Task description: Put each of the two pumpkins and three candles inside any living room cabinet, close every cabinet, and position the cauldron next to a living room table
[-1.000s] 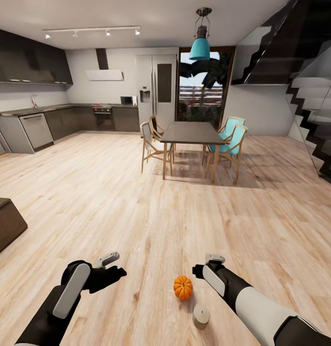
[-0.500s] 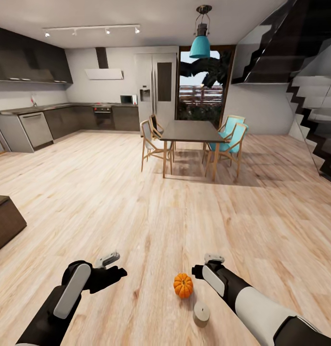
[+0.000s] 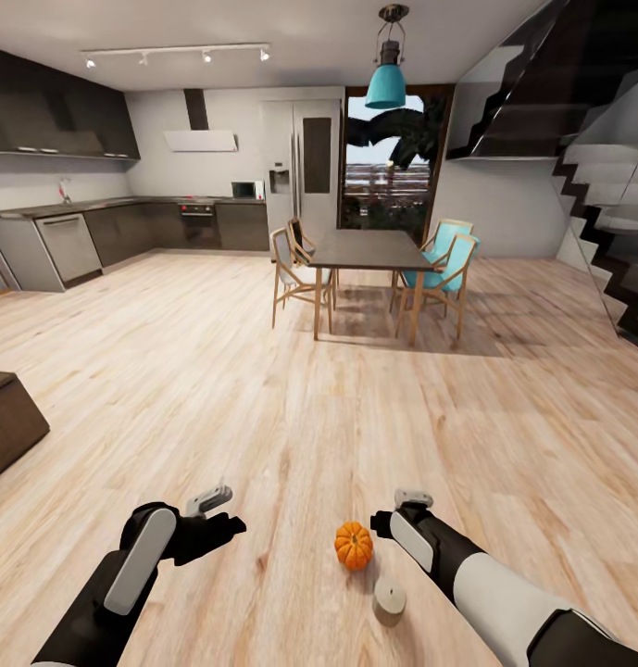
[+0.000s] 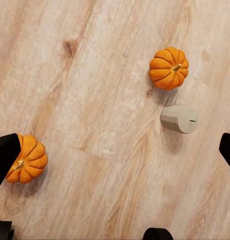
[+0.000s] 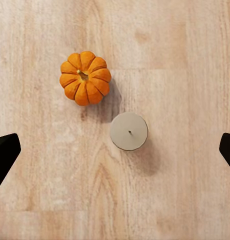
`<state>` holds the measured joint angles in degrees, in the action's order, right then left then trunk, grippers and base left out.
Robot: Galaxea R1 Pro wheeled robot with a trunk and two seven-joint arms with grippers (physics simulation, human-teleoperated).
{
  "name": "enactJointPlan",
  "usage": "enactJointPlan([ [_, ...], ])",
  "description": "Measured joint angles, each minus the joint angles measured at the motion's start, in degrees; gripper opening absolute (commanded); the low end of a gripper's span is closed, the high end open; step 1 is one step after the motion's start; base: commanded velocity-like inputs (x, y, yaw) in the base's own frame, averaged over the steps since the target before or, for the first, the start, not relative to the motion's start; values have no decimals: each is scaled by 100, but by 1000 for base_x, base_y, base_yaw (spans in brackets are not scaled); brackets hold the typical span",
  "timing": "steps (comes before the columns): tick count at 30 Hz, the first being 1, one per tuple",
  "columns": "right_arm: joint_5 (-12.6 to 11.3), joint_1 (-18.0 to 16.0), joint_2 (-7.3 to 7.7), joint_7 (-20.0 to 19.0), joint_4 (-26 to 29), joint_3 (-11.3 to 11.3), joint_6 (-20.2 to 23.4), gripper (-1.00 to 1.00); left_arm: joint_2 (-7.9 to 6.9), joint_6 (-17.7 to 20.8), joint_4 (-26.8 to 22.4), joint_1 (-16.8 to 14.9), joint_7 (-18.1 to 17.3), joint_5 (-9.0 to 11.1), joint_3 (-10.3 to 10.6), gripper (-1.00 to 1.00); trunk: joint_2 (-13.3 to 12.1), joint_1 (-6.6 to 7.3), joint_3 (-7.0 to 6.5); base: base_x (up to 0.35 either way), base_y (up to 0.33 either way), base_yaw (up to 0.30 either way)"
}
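resting on floor [image 3: 263,371]: pumpkin [image 3: 354,545] beside candle [image 3: 389,598].

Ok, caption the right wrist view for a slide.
Pumpkin and candle standing apart on wooden floor below the open right gripper.

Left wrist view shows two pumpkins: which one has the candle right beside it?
The pumpkin standing clear on the floor, with the candle close beside it. The other pumpkin sits alone, partly hidden behind a dark finger.

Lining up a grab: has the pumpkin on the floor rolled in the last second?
No. The pumpkin still sits just beyond the candle, same gap; only the camera shifted slightly.
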<state>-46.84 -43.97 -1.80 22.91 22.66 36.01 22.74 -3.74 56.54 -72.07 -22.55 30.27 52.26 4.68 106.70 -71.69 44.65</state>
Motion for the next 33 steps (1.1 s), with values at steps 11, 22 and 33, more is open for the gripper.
enactJointPlan([
  [11, 51, 1, -3, 8, -80, -2, -85, 100, -2, 3, -2, 0, -2, -3, 3, 100, 441, -242, 198, 0, 0, 0],
  [22, 234, -25, -35, 8, -424, -9, -360, 100, -22, 3, -4, 0, -2, -1, 20, 100, 882, -483, 395, 0, 0, 0],
  [33, 251, -62, -43, 7, -535, -2, -416, 100, 1, 3, -2, 0, -2, 6, 21, 100, 1324, -725, 593, 0, 0, 0],
])
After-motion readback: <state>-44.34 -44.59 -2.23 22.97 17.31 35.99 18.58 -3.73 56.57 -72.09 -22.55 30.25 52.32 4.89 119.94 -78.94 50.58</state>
